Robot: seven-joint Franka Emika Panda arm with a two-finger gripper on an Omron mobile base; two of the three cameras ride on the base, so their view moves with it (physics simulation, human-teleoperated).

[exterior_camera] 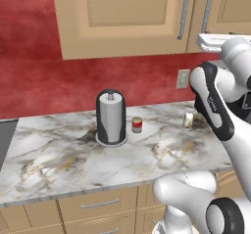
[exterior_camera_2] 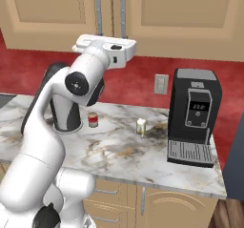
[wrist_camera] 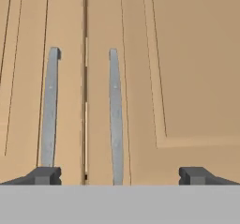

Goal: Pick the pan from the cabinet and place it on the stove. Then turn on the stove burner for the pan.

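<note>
The arm is raised in front of the cabinet [exterior_camera_2: 167, 17], its white hand level with the bottom edge of the two closed doors. In the hand view the gripper [wrist_camera: 120, 175] points straight at those doors, with its two dark fingertips [wrist_camera: 44, 175] standing wide apart and nothing between them. The seam where the doors meet runs up the left half of that view, and one long grey bar handle [wrist_camera: 49, 108] sits on each side of it; the right-hand bar handle [wrist_camera: 115, 120] falls between the fingertips, nearer the left one. I cannot tell how close the gripper is to the wood.

Both doors are shut, so whatever is inside is hidden.

Below, the marble bench [exterior_camera: 63, 162] carries a grey paper towel holder [exterior_camera: 111, 116] standing upright, with a small red-and-white can [exterior_camera: 137, 125] just beside it on the right. Further right a small cream-coloured shaker [exterior_camera_2: 141, 127] stands near the red wall. At the far right end of the bench a black coffee machine [exterior_camera_2: 193, 117] sits against the wall, beside a grey wall socket [exterior_camera_2: 161, 84]. Tan drawers [exterior_camera: 98, 204] with short handles run under the bench edge. A dark grey surface [exterior_camera: 4, 140] shows at the left end of the bench.
</note>
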